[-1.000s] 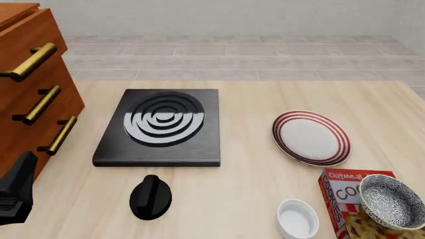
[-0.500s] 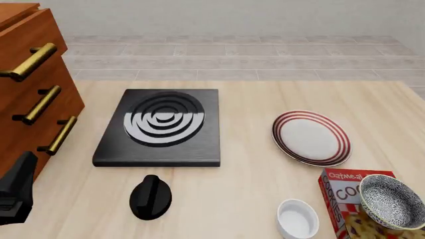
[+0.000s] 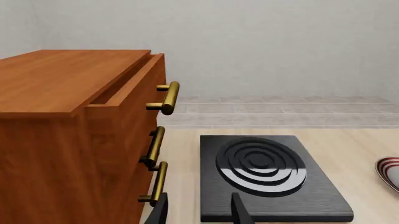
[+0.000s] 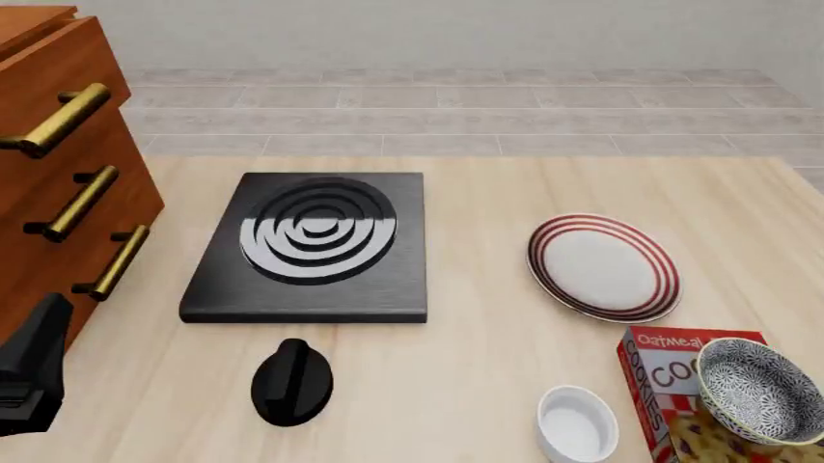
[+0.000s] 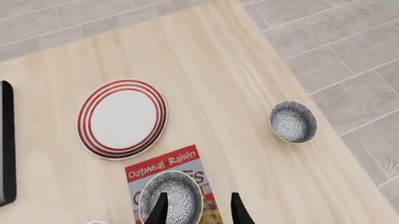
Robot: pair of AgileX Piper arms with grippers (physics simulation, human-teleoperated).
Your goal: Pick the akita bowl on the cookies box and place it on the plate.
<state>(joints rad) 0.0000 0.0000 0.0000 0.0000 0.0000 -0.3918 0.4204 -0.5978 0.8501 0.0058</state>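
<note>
The akita bowl [image 4: 762, 390] [image 5: 174, 193], speckled black and white, sits upright on the red cookies box [image 4: 654, 371] [image 5: 163, 167] at the table's near right. The plate [image 4: 603, 266] [image 5: 122, 118], white with red rings, lies just beyond the box and holds nothing. My right gripper [image 5: 198, 212] hovers well above the bowl and box, open, with nothing between its fingers; the front view does not show it. My left gripper [image 3: 199, 214] is open and empty near the wooden drawer cabinet [image 3: 74, 140]; part of the left arm [image 4: 33, 376] shows at the front view's lower left.
A black stove [image 4: 309, 246] [image 3: 265, 172] lies mid-table, a black knob-like object [image 4: 292, 382] in front of it. A plain white small bowl [image 4: 577, 424] stands left of the box. Another speckled bowl [image 5: 293, 122] sits near the table's right edge. The cabinet [image 4: 58, 164] fills the left side.
</note>
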